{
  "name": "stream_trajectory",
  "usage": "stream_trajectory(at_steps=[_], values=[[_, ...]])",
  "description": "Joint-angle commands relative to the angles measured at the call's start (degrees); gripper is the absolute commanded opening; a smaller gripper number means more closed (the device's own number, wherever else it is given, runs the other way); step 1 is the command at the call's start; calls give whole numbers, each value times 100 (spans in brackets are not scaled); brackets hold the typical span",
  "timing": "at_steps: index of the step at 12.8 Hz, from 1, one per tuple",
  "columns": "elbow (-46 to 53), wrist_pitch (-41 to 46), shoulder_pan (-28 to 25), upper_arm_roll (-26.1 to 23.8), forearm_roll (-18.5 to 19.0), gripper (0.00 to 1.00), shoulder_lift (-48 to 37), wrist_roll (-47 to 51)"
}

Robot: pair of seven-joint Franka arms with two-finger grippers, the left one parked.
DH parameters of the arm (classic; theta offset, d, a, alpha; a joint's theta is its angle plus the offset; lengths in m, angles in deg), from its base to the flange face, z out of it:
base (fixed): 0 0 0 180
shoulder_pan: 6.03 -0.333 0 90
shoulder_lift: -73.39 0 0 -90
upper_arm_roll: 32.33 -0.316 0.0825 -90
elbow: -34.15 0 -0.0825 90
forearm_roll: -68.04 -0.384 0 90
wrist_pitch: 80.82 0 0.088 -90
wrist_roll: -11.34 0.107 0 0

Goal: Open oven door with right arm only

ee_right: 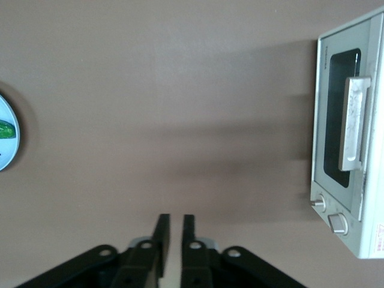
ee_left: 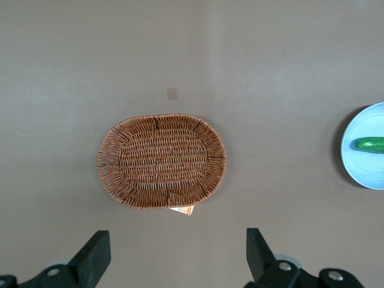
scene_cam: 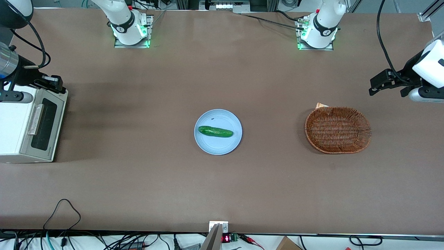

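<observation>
The off-white toaster oven (scene_cam: 14,128) stands at the working arm's end of the table. Its oven door (scene_cam: 44,124) is closed, with the dark window and pale bar handle (scene_cam: 34,119) facing the table's middle. My right arm's gripper (scene_cam: 59,86) hangs above the oven's corner farthest from the front camera, touching nothing. In the right wrist view the gripper (ee_right: 176,219) is shut with only a narrow slit between its fingers and nothing in it. The oven door (ee_right: 336,120) and its handle (ee_right: 354,123) lie off to the side of it.
A blue plate (scene_cam: 222,147) with a cucumber (scene_cam: 215,131) sits mid-table. A wicker basket (scene_cam: 338,129) lies toward the parked arm's end. Two knobs (ee_right: 329,213) sit on the oven's front beside the door.
</observation>
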Motion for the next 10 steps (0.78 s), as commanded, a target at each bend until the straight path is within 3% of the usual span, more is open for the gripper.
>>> stream_trajectory(at_steps=[1, 7, 10], values=[[79, 125, 77, -31, 0, 0, 33, -26], [79, 133, 77, -31, 17, 0, 33, -52], [79, 397, 68, -31, 323, 0, 33, -44]])
